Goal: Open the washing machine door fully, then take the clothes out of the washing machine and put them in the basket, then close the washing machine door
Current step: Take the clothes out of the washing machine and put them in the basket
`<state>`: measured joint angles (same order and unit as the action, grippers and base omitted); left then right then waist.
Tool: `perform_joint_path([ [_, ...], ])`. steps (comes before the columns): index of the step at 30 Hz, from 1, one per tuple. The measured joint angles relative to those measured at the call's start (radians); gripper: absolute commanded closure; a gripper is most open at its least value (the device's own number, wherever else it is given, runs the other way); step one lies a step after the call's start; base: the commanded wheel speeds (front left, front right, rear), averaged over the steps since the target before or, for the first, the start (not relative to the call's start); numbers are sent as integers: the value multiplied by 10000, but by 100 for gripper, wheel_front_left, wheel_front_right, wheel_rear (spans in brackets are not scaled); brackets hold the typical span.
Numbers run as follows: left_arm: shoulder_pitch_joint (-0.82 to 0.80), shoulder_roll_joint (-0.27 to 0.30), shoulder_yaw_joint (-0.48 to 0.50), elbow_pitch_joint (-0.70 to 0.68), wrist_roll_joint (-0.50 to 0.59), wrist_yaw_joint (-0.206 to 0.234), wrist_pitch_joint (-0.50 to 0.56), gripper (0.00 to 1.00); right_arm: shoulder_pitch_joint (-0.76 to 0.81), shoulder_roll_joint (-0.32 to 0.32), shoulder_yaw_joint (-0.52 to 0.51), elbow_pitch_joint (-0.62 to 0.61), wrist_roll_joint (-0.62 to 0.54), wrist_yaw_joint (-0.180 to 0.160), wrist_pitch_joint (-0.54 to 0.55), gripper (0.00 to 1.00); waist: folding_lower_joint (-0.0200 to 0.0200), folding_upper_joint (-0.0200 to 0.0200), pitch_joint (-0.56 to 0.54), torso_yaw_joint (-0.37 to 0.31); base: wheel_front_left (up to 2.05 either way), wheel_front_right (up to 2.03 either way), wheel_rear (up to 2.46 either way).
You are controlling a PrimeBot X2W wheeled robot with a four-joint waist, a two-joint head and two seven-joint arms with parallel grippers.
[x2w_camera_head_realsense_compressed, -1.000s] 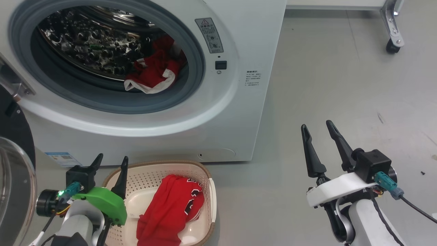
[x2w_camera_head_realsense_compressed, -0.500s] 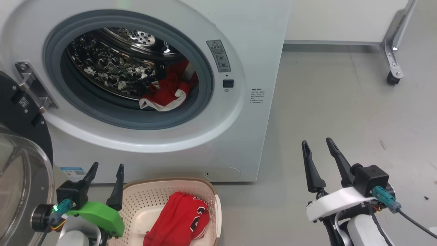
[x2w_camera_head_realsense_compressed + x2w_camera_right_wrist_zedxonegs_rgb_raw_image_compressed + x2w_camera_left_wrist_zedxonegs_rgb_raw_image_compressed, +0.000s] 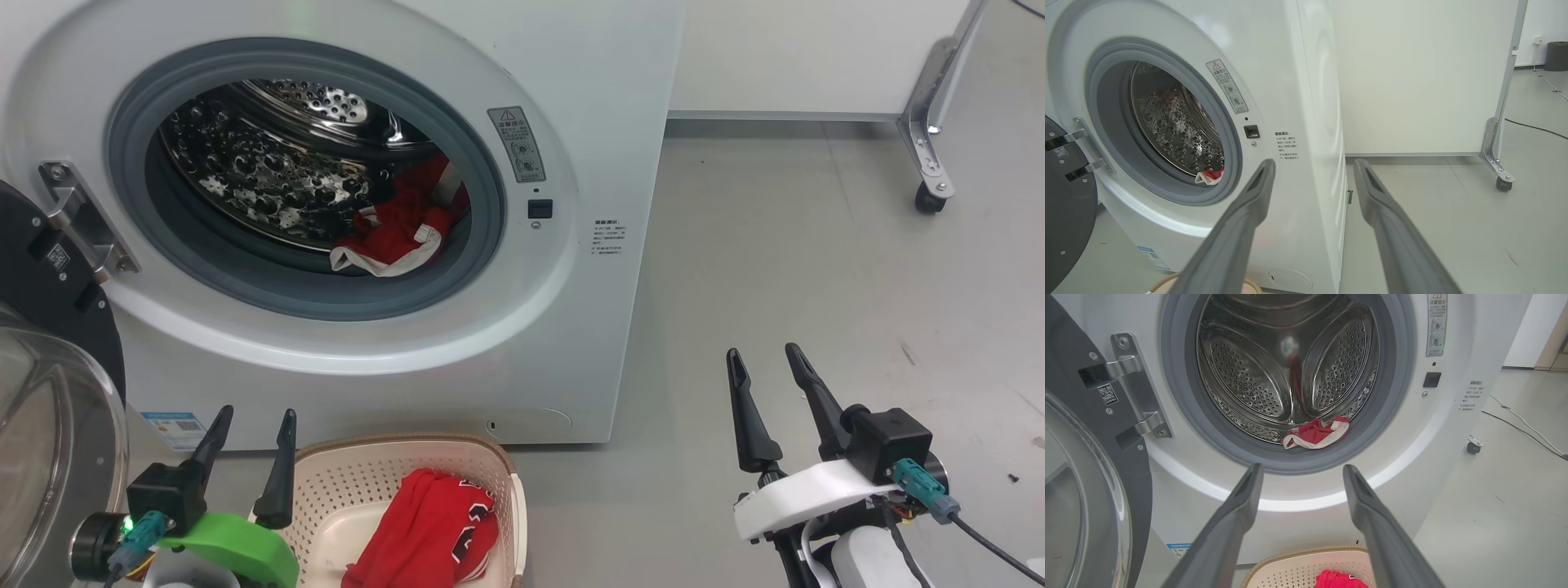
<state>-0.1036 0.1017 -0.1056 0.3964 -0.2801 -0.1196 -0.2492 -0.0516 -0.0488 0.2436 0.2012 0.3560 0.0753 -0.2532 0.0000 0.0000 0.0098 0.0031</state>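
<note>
Clothes [image 3: 412,539] lie in two places. Nearest, one red piece sits crumpled in the cream basket [image 3: 392,443] on the floor [image 3: 816,245], just in front of the washing machine [image 3: 588,327]. The left end effector [image 3: 255,416] hovers beside the basket's left rim, fingers apart and empty. The right end effector [image 3: 762,353] hangs over bare floor to the right of the machine, fingers also apart and empty. At far left the round door [image 3: 41,441] stands swung wide open. Farther back, a second red garment [image 3: 392,241] with white trim rests at the front lip of the steel drum [image 3: 261,171], towards its right side. Unloading looks half done. The next move likely calls for an arm to reach through the opening, close on that garment and carry it to the basket. Shutting the door would come after.
</note>
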Motion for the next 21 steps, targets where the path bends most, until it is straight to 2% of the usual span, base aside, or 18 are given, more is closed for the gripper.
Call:
perform_joint_path([
  [21,749,-155,15,-955,257,0,0,0,9,0,73,-29,0,40,0,0,0,0,-17,-125,0,0,0],
])
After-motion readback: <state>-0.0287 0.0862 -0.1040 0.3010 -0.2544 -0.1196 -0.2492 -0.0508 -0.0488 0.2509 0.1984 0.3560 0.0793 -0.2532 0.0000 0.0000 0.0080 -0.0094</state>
